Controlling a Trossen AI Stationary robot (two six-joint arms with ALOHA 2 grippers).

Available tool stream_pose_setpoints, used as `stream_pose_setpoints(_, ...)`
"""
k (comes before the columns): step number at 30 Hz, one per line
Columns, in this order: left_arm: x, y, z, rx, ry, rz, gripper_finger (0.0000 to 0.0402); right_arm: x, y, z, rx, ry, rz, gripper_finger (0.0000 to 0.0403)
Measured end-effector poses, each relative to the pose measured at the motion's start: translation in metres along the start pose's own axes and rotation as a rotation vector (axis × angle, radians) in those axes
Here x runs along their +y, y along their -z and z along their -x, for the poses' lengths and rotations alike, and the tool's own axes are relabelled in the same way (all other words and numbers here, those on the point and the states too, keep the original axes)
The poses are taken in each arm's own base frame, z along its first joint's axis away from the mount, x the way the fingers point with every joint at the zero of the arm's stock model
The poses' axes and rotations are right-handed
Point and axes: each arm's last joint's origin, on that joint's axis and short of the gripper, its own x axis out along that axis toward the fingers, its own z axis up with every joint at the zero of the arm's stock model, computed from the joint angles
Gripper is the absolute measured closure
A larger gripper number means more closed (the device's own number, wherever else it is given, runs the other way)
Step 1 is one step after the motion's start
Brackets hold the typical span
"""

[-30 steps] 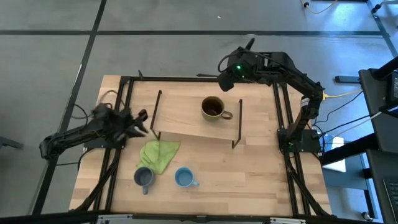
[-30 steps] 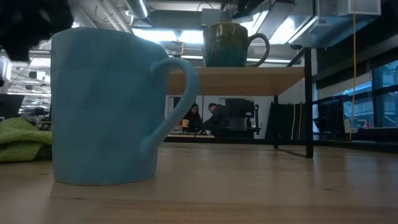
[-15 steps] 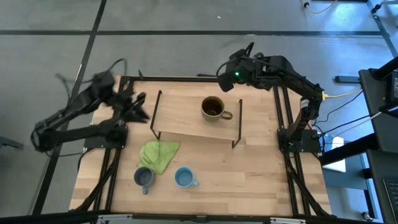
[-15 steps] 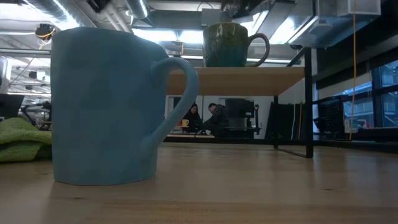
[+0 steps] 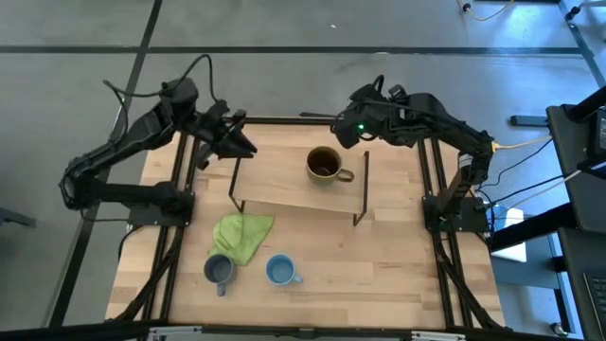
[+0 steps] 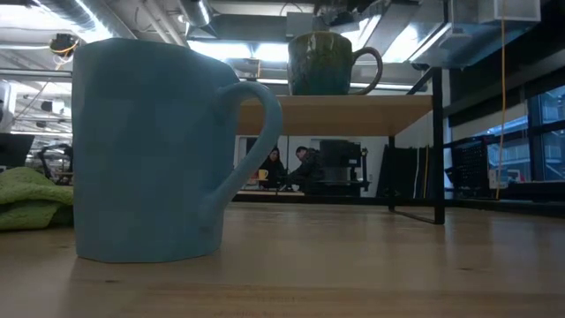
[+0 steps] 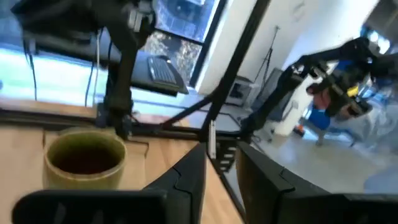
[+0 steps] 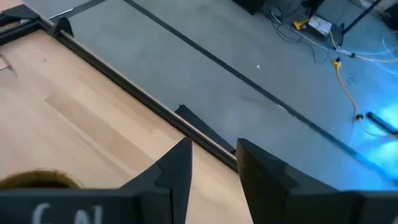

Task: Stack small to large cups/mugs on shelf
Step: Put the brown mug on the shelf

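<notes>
- Light-blue mug [image 5: 280, 272] at the near edge of the wood surface [image 5: 379, 275], upright, handle to my right. Not yet shelved.
- Grey-blue mug [image 5: 219, 270] just beside it, to my left, also on the surface and also waiting.
- Lime-green cloth [image 5: 242, 234] crumpled just behind the grey-blue mug, between the mugs and the shelf. Not part of the job.
- Shelf [image 5: 284, 180] mid-surface on thin black legs. Olive-brown mug [image 5: 325, 164] stands upright on it, toward my right end, alone.
- Judgement: one of three placed, the largest. Both small mugs remain, so most of the work is ahead.
- My left claw [image 5: 237, 147] hangs above the shelf's far-left corner, fingers a little apart, gripping nothing.
- My right claw [image 5: 343, 117] hovers past the far edge of the shelf, behind the olive-brown mug, fingers likewise slightly parted and empty.
- Both claws are well apart from the two small mugs.
</notes>
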Motion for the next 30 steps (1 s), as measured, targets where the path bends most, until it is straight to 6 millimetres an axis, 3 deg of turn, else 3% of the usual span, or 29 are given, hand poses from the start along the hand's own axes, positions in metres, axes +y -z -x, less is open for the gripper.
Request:
stream_pose_setpoints(3,0.0,-0.009,0.001,-0.047,-0.117,-0.15,0.0319,0.0,0.0,0.0,0.001,0.0,0.058,0.0274)
stream_pose_setpoints(5,0.005,-0.016,0.001,-0.07,-0.259,-0.15,0.0319,-0.001,-0.001,-0.002,0.002,0.006,0.081,0.0274)
stream_pose_setpoints(9,0.036,-0.003,-0.012,0.148,-0.487,-0.044,0.0319,-0.014,-0.006,-0.011,0.027,0.021,0.025,0.0274)
stream_pose_setpoints(12,0.059,0.008,-0.034,0.286,-0.489,0.028,0.0319,-0.028,-0.01,-0.019,0.06,0.017,-0.024,0.0274)
stream_pose_setpoints(19,0.091,-0.011,-0.063,0.418,-0.579,-0.047,0.0319,-0.062,-0.018,-0.039,0.101,0.085,-0.021,0.0274)
stream_pose_setpoints(23,0.107,-0.021,-0.064,0.506,-0.629,-0.099,0.0319,-0.08,-0.02,-0.045,0.144,0.037,-0.048,0.0274)
stream_pose_setpoints(27,0.138,-0.007,-0.062,0.561,-0.637,0.021,0.0319,-0.092,-0.021,-0.054,0.202,-0.035,-0.12,0.0274)
stream_pose_setpoints(30,0.148,0.002,-0.065,0.601,-0.625,0.085,0.0319,-0.096,-0.013,-0.067,0.277,-0.056,-0.137,0.0274)
